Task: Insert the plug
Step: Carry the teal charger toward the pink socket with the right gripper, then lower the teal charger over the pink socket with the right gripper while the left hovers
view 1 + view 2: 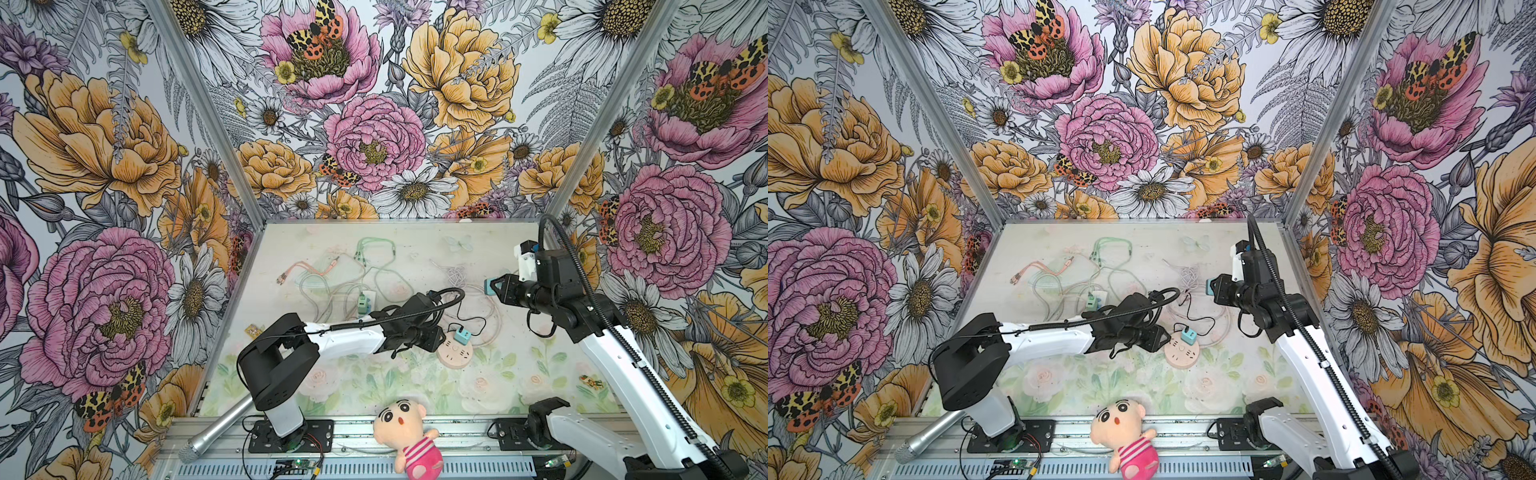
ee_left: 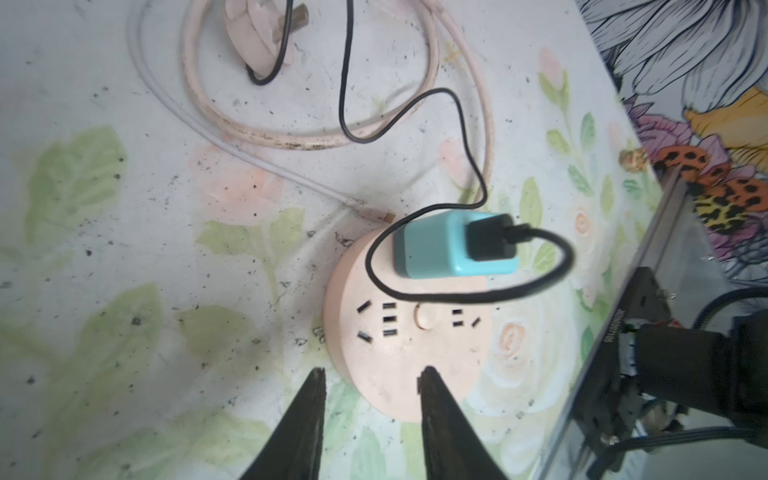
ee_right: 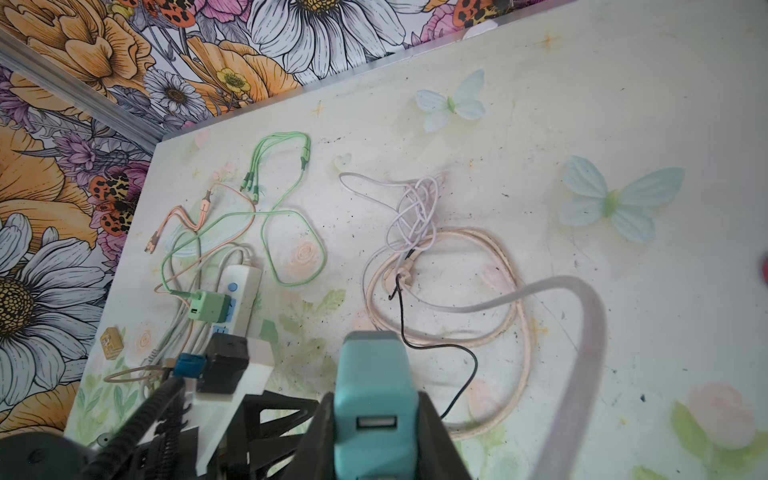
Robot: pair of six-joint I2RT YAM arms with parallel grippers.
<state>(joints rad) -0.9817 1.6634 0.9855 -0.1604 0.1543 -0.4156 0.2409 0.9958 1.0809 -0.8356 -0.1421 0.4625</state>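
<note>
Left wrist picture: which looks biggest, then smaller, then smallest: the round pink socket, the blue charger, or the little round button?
1. Round pink socket
2. Blue charger; it sticks up from the socket, nearer the camera, so it may look bigger than it is
3. Little round button

We've got a plush doll in a pink striped top flopped on the front rail, with a silver microphone lying off to its left. Further back on the surface a green cable and an orange cable are all looped together. Next to them there's a white power strip with a green charger in it, plus a knotted lilac cable.
</note>
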